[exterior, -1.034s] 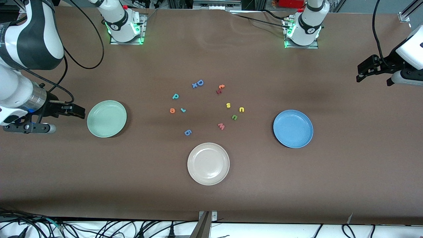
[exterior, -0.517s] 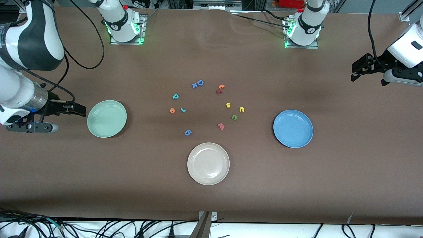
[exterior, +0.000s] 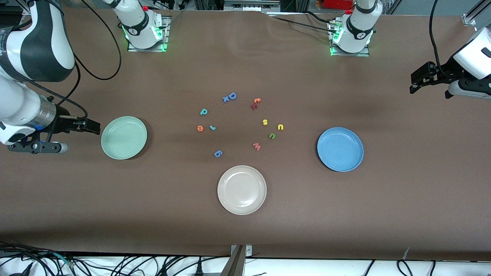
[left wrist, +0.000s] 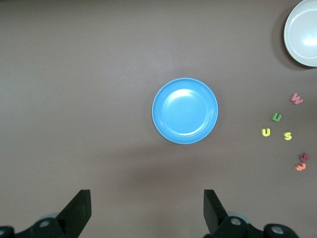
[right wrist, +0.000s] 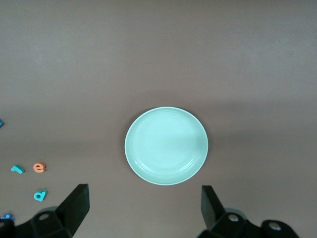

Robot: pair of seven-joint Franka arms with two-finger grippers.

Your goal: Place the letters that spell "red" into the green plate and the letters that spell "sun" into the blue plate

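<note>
Six target letters all sit loose mid-table, none plated yet.

Front view: teal d (exterior: 203, 112), orange e (exterior: 200, 128), teal r (exterior: 212, 127) cluster toward the green plate (exterior: 115, 149); yellow s (exterior: 264, 122), yellow u (exterior: 280, 127), green n (exterior: 272, 136) toward the blue plate (exterior: 356, 153). My right gripper (exterior: 92, 128) hangs just beside the green plate, my left gripper (exterior: 416, 82) is up near the table's end; both wide open, holding nothing. Risk: blue D (exterior: 231, 96), blue g (exterior: 218, 153) and pink w (exterior: 256, 146) are decoys close by; the d reads like a p.

Left wrist view: blue plate (left wrist: 163, 94) centred between my fingers (left wrist: 79, 210); n and u sit close together, so one pinch could drag both.

Right wrist view: green plate (right wrist: 136, 163) centred; e (right wrist: 39, 167) and r (right wrist: 17, 169) close together, same problem.
</note>
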